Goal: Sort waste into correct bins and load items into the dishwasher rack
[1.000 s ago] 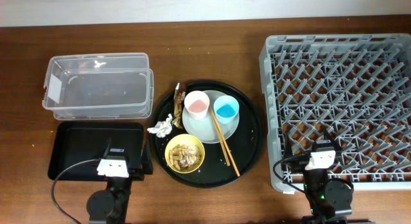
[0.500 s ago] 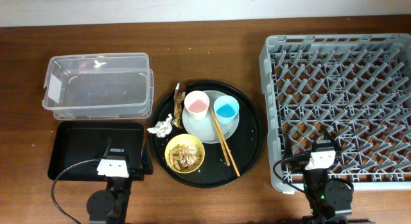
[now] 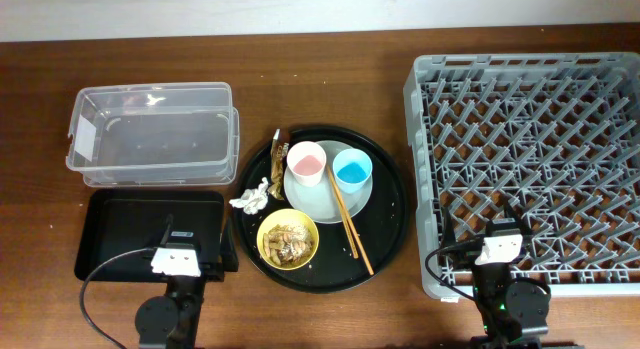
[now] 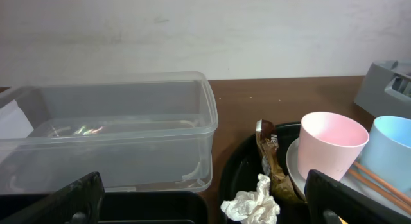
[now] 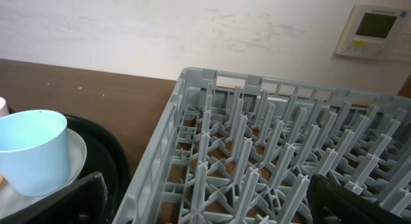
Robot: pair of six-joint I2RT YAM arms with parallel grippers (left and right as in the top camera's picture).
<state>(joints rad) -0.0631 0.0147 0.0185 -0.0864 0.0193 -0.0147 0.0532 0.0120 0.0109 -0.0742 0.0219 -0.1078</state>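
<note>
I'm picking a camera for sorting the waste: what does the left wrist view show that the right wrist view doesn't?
Only the left wrist view: the clear tub, the crumpled tissue and the snack wrapper. Only the right wrist view: the grey rack's peg lattice and a wall panel. Both: the blue cup on the pale plate, the round black tray, and at least a corner of that rack.

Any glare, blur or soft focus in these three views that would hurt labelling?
Overhead: even light, sharp, one small glare spot on the clear plastic rectangular tub. Left wrist: pale reflections streak that tub's wall; the near dark fingers are soft. Right wrist: large grey plastic crate crisp, near fingers blurred.
</note>
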